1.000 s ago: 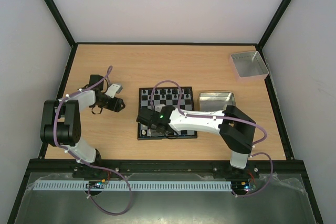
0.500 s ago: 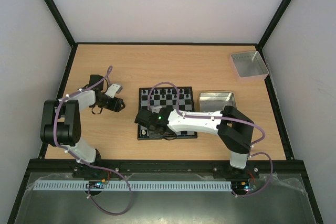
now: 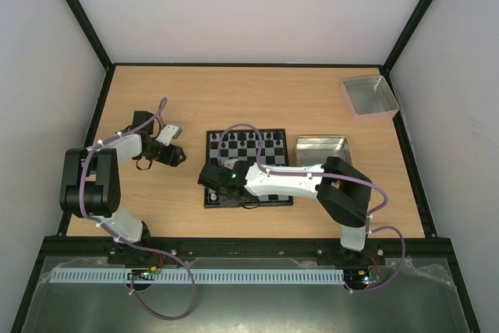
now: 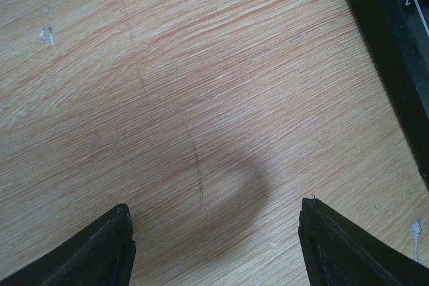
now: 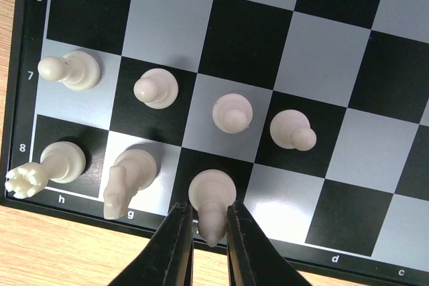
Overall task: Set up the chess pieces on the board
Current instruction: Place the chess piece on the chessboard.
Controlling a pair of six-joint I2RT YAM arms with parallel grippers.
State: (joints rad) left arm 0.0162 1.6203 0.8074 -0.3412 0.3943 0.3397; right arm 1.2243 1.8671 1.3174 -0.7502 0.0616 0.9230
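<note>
Pale wood covers the table (image 3: 257, 99), which has white walls around it. The board (image 3: 274, 154) lies near the table's middle, just left of a grey metal tray (image 3: 321, 148). A second tray (image 3: 369, 97) sits at the far right corner, so there are two trays and one board.

The board is a small square of black and white checks inside a black rim, with white letters and numbers printed along the rim.

The right wrist view shows seven cream chess pieces:
- Four pawns (image 5: 155, 88) stand in a row on the rank marked 7.
- One rook (image 5: 50, 165) is on the corner square behind them.
- One knight (image 5: 127, 177) stands next to the rook.
- One bishop (image 5: 212, 195) stands beside the knight.

From above, dark pieces line the board's far rows, too small to count.

The right gripper (image 5: 208, 211) hangs over the near left part of the board. Its jaws are only narrowly parted, one either side of the bishop's head. Whether they actually pinch it I cannot tell.

The left gripper (image 4: 214, 205) is well to the left of the board. It is spread wide over bare wood with nothing between its fingers. The board's black rim just shows at the edge of its view.
</note>
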